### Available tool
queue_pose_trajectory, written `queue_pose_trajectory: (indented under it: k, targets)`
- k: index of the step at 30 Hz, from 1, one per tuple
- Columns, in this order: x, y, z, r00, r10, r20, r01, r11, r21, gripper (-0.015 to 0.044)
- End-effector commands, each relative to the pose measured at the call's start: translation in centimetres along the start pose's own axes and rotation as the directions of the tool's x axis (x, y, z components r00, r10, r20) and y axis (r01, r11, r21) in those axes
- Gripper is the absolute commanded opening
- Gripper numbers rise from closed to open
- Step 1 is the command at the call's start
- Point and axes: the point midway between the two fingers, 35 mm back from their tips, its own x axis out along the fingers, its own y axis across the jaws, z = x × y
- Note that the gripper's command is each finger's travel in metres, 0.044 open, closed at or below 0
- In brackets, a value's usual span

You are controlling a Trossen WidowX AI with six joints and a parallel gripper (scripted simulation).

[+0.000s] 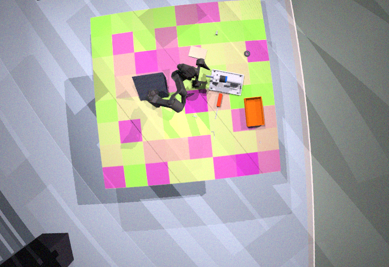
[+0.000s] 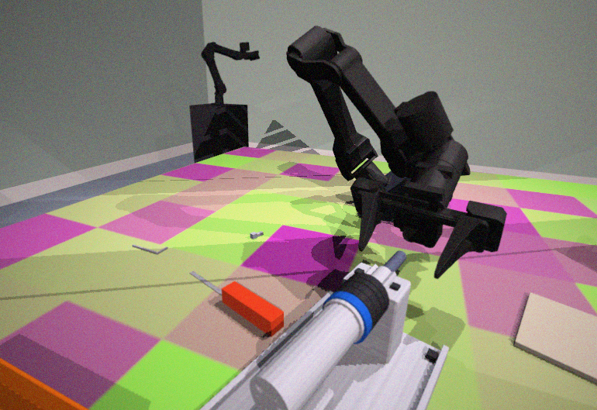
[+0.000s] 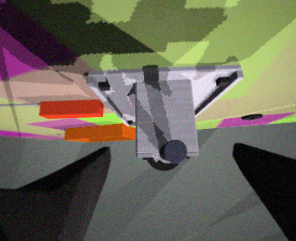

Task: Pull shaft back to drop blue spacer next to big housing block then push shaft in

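Note:
The grey shaft (image 1: 209, 76) (image 2: 396, 261) (image 3: 174, 151) sticks out of the white support block (image 2: 396, 321) (image 3: 165, 116) on the robot's side. The blue spacer (image 1: 226, 78) (image 2: 368, 323) sits on the line of the shaft, against the wide white housing cylinder (image 2: 308, 352). Black spacers (image 1: 222, 78) (image 2: 368, 290) sit between the blue one and the support block. My gripper (image 1: 207, 75) (image 2: 398, 263) (image 3: 171, 151) is open and empty. Its fingertips stand wide apart on either side of the shaft's line; the wrist view shows the shaft end-on between them. The shaft inside the spacers is hidden.
A white base plate (image 1: 242, 83) (image 3: 189, 70) carries the assembly. A red-handled screwdriver (image 1: 219, 100) (image 2: 250, 306) (image 3: 71, 109) lies beside it. An orange bin (image 1: 262, 110) (image 3: 100, 132), a beige slab (image 1: 197, 52) (image 2: 559, 333), a dark ring (image 1: 246, 53) and a hex key (image 2: 157, 252) lie around.

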Motion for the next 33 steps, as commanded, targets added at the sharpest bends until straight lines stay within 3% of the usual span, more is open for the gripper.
queue_pose_trajectory:
  k: [1,33]
  targets:
    - [0.8,-0.02,0.06,1.0,0.0,-0.001,0.0,1.0,-0.004,0.044]
    - [1.54,0.07,0.07,1.0,0.002,-0.003,-0.002,1.0,-0.005,0.044]
